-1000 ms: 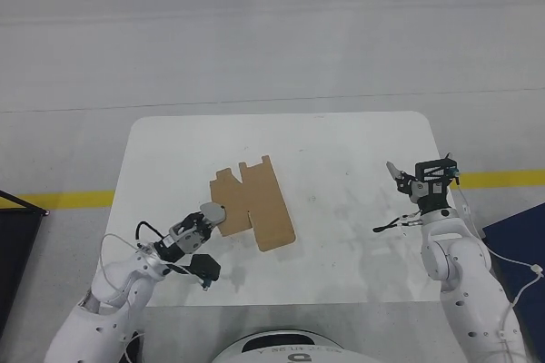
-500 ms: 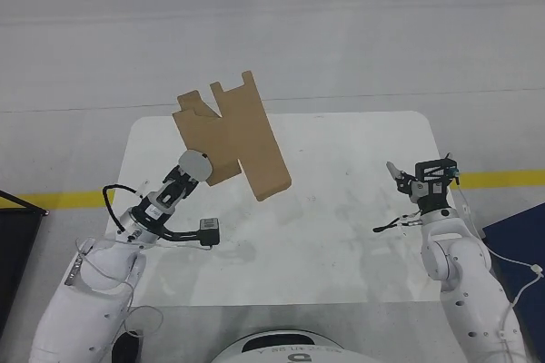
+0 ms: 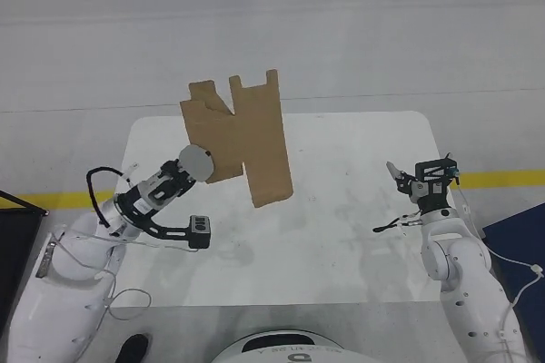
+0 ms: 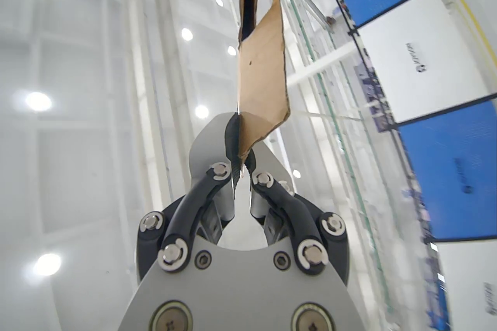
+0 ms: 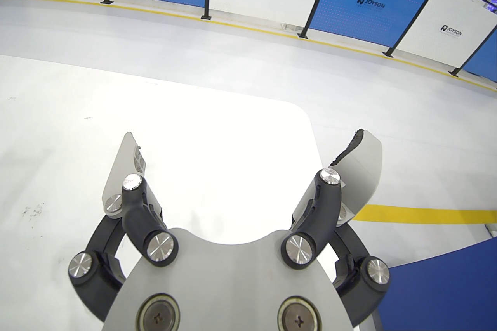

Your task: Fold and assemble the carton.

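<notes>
Carton, flattened, is held above the table; my left gripper pinches 1 flap. My right gripper has fingers spread wide.

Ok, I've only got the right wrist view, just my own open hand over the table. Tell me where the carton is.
Observer: The carton is up off the table, over its far left part in the top view, held by the left hand.
Operator: Confirm that grip for me.
Observer: In the left wrist view the left hand is shut on a corner of one flap, and the carton runs away from it edge-on.
Operator: Give me its shape.
Observer: It is a flattened blank, not yet opened into a box. Its layers gape only slightly.
</notes>
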### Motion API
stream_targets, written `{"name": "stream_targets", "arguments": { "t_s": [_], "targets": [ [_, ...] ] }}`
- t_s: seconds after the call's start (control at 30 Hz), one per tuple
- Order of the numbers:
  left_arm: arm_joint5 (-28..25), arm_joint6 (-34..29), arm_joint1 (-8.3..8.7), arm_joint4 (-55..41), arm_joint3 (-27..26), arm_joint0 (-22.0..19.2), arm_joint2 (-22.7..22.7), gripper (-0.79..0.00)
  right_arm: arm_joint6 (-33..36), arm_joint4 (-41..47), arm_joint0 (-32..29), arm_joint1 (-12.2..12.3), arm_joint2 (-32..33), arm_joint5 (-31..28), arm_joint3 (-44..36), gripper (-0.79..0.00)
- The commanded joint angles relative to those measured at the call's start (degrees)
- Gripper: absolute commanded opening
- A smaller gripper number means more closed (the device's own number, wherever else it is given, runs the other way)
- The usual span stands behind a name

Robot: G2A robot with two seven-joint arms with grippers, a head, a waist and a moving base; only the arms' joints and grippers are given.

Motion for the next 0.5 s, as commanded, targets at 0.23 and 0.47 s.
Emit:
{"name": "stream_targets", "arguments": {
  "t_s": [0.23,0.47],
  "targets": [
    [7.61,11.72,0.71,0.00,-2.04,-1.03,-4.14,-0.785,0.00,0.00,0.00,0.00,0.00,0.00,0.00,0.000],
    [7.61,11.72,0.71,0.00,-2.04,-1.03,-4.14,-0.785,0.00,0.00,0.00,0.00,0.00,0.00,0.00,0.000]
  ]
}}
